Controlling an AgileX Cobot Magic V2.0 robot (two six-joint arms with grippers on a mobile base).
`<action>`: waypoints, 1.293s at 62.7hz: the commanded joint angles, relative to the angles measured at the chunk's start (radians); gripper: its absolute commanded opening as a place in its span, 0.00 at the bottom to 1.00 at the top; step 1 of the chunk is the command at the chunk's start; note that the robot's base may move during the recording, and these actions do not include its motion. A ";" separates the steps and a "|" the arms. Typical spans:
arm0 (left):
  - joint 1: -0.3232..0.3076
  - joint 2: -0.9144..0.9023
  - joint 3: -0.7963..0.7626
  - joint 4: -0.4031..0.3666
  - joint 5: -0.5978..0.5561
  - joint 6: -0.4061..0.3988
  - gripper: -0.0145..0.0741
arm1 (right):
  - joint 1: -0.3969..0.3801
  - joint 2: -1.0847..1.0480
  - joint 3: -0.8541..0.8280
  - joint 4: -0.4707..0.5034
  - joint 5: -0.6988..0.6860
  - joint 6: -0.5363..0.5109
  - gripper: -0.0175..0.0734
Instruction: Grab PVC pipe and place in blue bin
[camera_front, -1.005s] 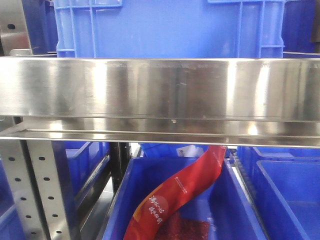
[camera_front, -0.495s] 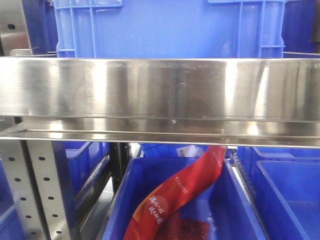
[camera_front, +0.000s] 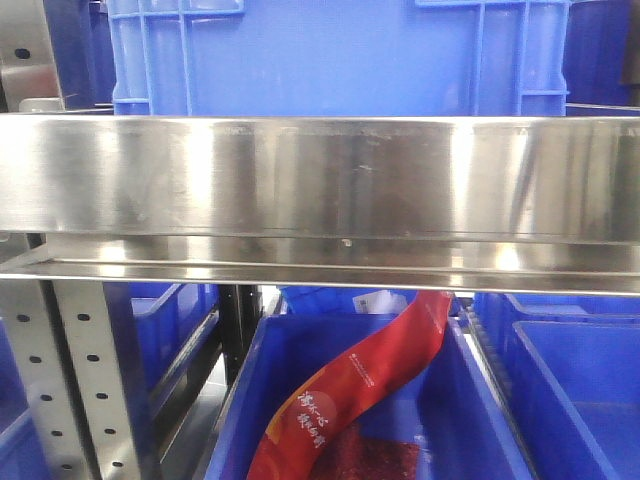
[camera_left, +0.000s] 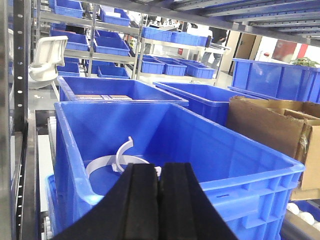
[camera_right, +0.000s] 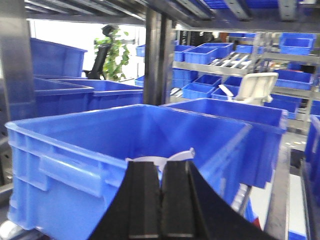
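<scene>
While we look out from the front, a wide steel shelf beam (camera_front: 320, 190) fills most of the view, with a blue crate (camera_front: 340, 55) standing on it and, below, another blue crate (camera_front: 480, 400) holding a red printed pouch (camera_front: 360, 390).

From our left wrist we see the blue bin (camera_left: 225, 165) on the rack, a brown cardboard box (camera_left: 270, 125) just beside its right edge. Our left hand (camera_left: 160, 200) hangs at the bin's near rim, its black fingers pressed together with nothing between them.

Inside the bin, near the near wall, lies the PVC pipe (camera_left: 107, 164), a white curved band; a second white band (camera_left: 125, 150) stands up beside it.

Our right hand (camera_right: 161, 200) is likewise clenched and empty at a blue bin's rim, white bands (camera_right: 175, 157) showing just past its fingertips.
</scene>
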 joint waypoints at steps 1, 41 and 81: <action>0.000 -0.008 0.001 -0.008 -0.019 0.000 0.04 | -0.035 -0.045 0.056 -0.097 -0.038 0.076 0.01; 0.000 -0.008 0.001 -0.008 -0.019 0.000 0.04 | -0.373 -0.497 0.552 -0.109 -0.068 0.076 0.01; 0.000 -0.008 0.001 -0.008 -0.048 0.000 0.04 | -0.375 -0.556 0.679 -0.114 -0.144 0.109 0.01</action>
